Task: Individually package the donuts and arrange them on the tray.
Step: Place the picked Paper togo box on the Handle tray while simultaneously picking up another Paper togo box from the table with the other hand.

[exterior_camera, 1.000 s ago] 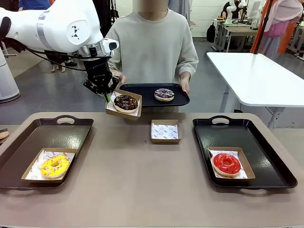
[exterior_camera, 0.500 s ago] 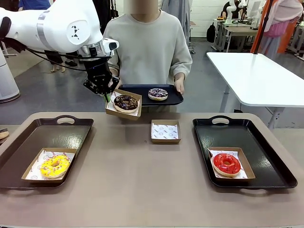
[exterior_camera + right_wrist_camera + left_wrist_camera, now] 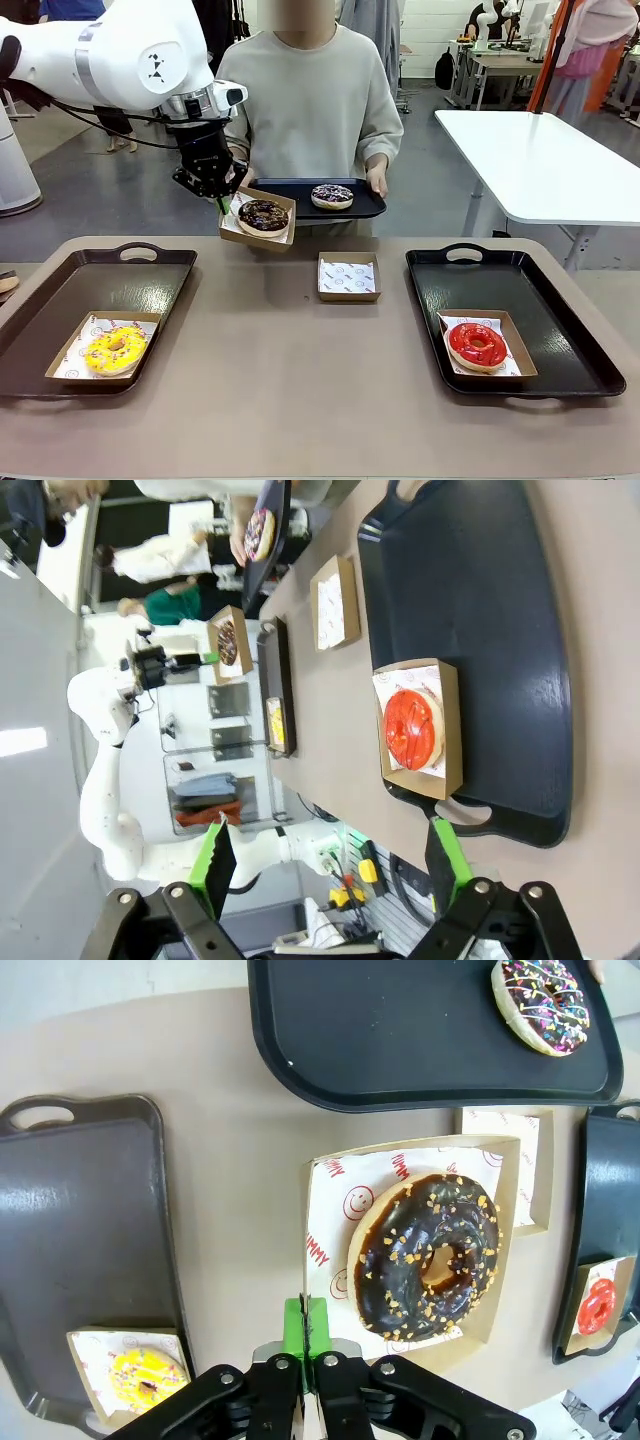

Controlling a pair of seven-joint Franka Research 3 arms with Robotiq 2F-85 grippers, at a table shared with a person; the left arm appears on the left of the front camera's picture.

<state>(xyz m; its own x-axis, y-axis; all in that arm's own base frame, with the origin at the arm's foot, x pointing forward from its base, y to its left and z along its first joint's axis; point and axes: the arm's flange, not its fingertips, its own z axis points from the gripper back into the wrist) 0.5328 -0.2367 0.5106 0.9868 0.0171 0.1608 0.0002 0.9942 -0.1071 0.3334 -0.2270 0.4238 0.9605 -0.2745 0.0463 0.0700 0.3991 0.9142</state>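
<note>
My left gripper (image 3: 222, 200) (image 3: 308, 1312) is shut on the rim of a cardboard box (image 3: 281, 238) (image 3: 415, 1143), holding it in the air above the table's far edge. The chocolate donut (image 3: 264, 215) (image 3: 428, 1257) lies in that box on printed paper. Just behind it, a person holds a small black tray (image 3: 367, 208) (image 3: 400, 1030) carrying the purple sprinkled donut (image 3: 332, 196) (image 3: 540, 1000). The yellow donut (image 3: 116, 349) (image 3: 145, 1378) sits boxed on the left tray (image 3: 100, 280). The red donut (image 3: 477, 344) (image 3: 410, 728) sits boxed on the right tray (image 3: 545, 300) (image 3: 480, 630). My right gripper (image 3: 332, 865) is open and holds nothing, off beyond the near side of that tray.
An empty paper-lined box (image 3: 348, 277) (image 3: 332, 605) rests on the brown table between the two trays. A white table (image 3: 540, 160) stands beyond on the right. The person stands close against the far edge.
The person has shifted the small tray with the purple donut to the left and a little up. My left gripper and its box have barely moved.
</note>
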